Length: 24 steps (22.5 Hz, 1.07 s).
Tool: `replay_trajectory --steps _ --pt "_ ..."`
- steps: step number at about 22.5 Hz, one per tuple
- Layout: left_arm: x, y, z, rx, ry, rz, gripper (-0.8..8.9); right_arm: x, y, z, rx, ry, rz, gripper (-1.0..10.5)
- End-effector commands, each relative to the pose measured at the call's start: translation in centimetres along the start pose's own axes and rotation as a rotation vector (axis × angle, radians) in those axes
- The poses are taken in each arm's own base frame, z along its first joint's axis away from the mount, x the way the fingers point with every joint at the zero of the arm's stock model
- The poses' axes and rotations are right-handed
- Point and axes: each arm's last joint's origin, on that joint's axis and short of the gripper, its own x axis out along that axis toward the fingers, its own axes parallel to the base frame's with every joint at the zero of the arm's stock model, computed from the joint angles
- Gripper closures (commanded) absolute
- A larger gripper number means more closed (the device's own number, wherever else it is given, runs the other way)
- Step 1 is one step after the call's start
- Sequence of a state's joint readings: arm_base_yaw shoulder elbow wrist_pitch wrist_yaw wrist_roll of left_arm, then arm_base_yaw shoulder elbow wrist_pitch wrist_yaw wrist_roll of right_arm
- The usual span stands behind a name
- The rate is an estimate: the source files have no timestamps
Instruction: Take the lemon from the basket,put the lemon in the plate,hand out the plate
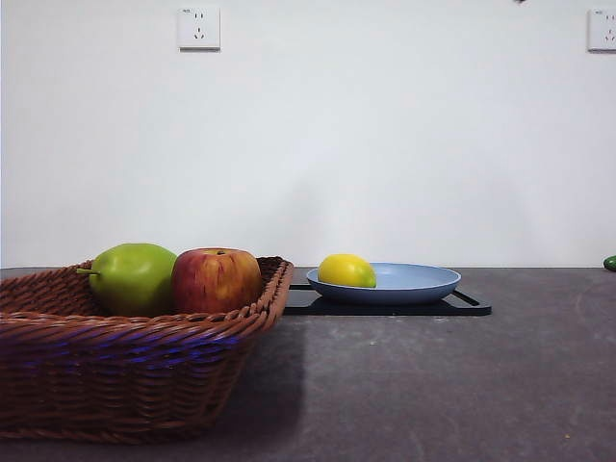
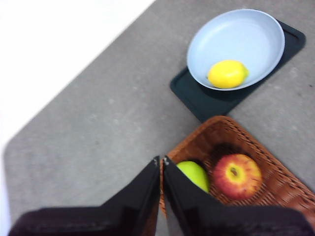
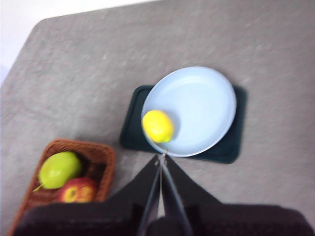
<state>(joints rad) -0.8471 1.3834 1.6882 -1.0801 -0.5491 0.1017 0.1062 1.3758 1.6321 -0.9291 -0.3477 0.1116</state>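
- The lemon (image 1: 346,270) lies in the plate (image 1: 423,281), at the rim nearest the basket (image 1: 144,371).
- Left tool (image 2: 162,161) above the basket, closed, empty.
- Right tool (image 3: 161,158) above the plate, closed, empty.

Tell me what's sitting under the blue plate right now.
A flat black tray lies under the plate, its edges showing around it. The tray's middle is covered by the plate, so anything there is hidden. The lemon rests inside the plate.

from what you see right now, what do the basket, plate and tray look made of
Basket: reddish-brown woven wicker, going by the visible strand weave; possibly plastic imitation. Plate: smooth matte blue-grey, no glare, so plastic or glazed ceramic; I cannot tell which. Tray: flat, black, dull, likely plastic or coated metal.
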Motion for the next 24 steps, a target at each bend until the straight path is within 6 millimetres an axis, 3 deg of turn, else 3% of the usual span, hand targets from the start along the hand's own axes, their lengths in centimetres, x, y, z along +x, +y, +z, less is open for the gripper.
replay_trajectory --steps 1,8,12,15,20,24 --pt "0.9 1.2 0.2 -0.031 -0.008 -0.154 8.07 -1.1 0.8 -0.8 -0.062 -0.034 -0.064 9.4" --pt "2.9 5.4 -1.3 -0.174 -0.009 -0.26 8.07 -3.0 3.2 -4.9 -0.179 -0.181 -0.088 9.4" --pt "2.4 7.0 -5.2 -0.277 -0.133 -0.198 8.07 -3.2 3.7 -9.1 -0.231 -0.315 -0.057 9.4" --pt "1.7 6.2 -9.9 -0.363 -0.23 -0.135 8.07 -2.7 3.5 -12.4 -0.245 -0.37 -0.07 9.4" --pt "1.4 3.1 -17.6 -0.434 -0.358 -0.088 8.07 -1.5 2.5 -17.7 -0.254 -0.434 -0.097 9.4" --pt "1.3 2.1 -20.2 -0.49 -0.421 -0.026 8.07 -1.6 2.1 -19.8 -0.226 -0.448 -0.099 9.4"
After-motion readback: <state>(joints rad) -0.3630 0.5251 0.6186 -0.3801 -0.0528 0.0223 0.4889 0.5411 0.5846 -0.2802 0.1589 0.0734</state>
